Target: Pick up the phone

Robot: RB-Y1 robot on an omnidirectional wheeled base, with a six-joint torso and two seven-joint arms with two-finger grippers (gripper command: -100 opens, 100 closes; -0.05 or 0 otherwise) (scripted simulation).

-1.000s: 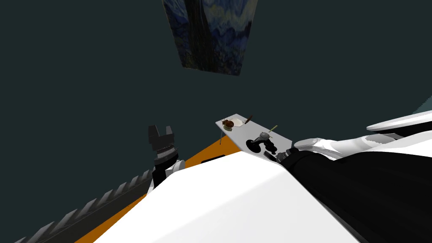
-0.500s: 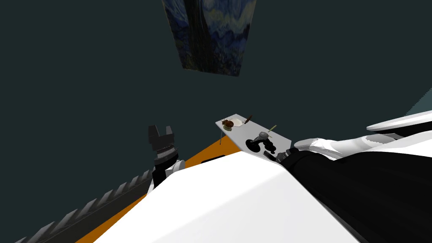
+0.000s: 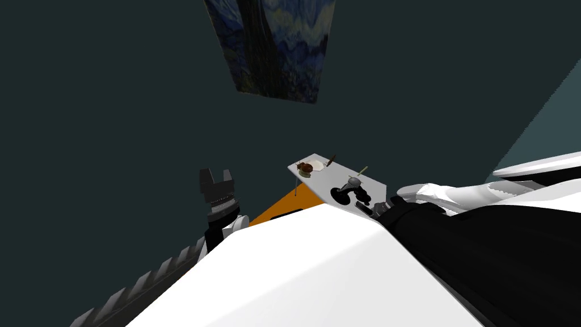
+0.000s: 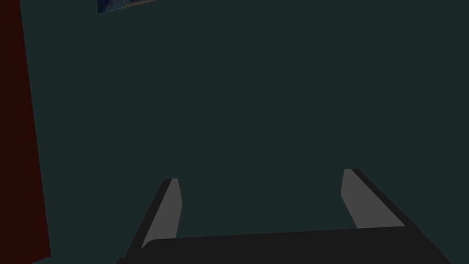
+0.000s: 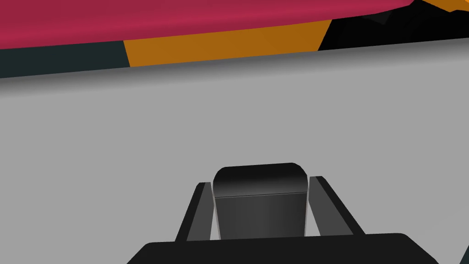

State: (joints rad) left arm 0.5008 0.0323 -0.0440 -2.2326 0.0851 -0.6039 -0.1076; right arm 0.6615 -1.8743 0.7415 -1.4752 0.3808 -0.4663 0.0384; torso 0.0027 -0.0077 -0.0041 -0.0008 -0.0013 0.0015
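My right gripper [image 5: 260, 181] is clamped on the phone [image 5: 260, 192], one blade-like finger pressed against each long side. The phone is a plain dark slab with rounded corners, and its end pokes just past the fingertips. Behind it is the flat grey top of the desk [image 3: 318, 183], but I cannot tell whether the phone is touching that surface or held clear of it. In the head view my right arm reaches in low to the desk's near edge. A plate [image 3: 311, 166] of brown food sits at the far corner, and some black objects [image 3: 342, 196] lie close to the near edge. My left gripper [image 4: 259, 176] is raised off to the side, well away from the desk, with its fingers spread apart and nothing between them.
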